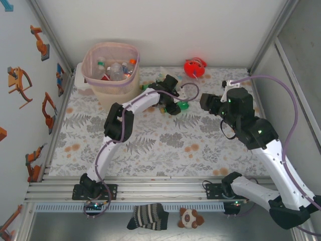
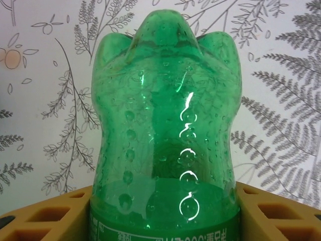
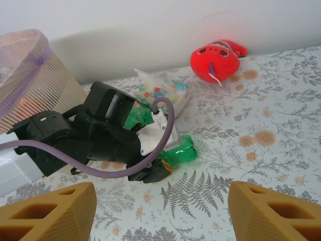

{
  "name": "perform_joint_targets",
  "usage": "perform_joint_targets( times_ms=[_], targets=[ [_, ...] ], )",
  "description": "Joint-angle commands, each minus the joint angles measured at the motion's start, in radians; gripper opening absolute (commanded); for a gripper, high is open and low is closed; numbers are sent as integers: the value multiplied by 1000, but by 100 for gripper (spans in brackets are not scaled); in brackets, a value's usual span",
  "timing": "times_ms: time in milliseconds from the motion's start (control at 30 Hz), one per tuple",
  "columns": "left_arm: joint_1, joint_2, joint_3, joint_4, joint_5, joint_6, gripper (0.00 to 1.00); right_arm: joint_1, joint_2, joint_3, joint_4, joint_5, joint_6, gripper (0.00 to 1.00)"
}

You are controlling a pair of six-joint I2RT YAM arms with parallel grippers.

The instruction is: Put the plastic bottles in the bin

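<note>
1. far left: one bin (image 1: 105, 89) stands at the back left corner of the bench (image 1: 165, 140). one white box (image 1: 80, 80) sits just beside it on its left.
2. inside the bin is a heap of bottles (image 1: 115, 70), mostly clear, with mixed caps. i make out at least four; the rest overlap too much to count. that part of the job looks done.
3. the left tool (image 3: 159, 168) is low over the back middle of the bench with one green bottle (image 2: 163, 125) between its pads (image 2: 55, 216). the pads lie against both sides with no gap showing, so i read it as holding the bottle near the label. the bottle lies on its side, base poking out to the right. i cannot tell whether it is lifted off the bench.
4. just behind that tool a second green piece (image 3: 136, 118) shows, mostly hidden. it is probably one more bottle.
5. one patterned packet (image 3: 160, 93) lies beside it, and one red toy (image 1: 194, 67) sits at the back. neither belongs in the bin.
6. the right tool (image 3: 160, 201) hovers to the right of the green bottle, jaws wide and empty.
7. judgement: nearly finished. what is left is to carry the held bottle to the bin, then the hidden green one. i count two outside the bin at most.
</note>
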Motion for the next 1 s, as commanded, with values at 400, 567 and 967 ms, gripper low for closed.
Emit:
perform_joint_targets(
  times_ms=[400,567,967],
  targets=[
    [-8,-315,-54,-40,-5,-45,53,-7,11,-20,42,-2,13,69],
    [-1,-412,-53,-41,-21,-55,53,-7,23,-17,48,-7,6,69],
    [83,-613,-4,-99,-15,-105,51,-7,63,-13,77,-27,0,69]
  ],
)
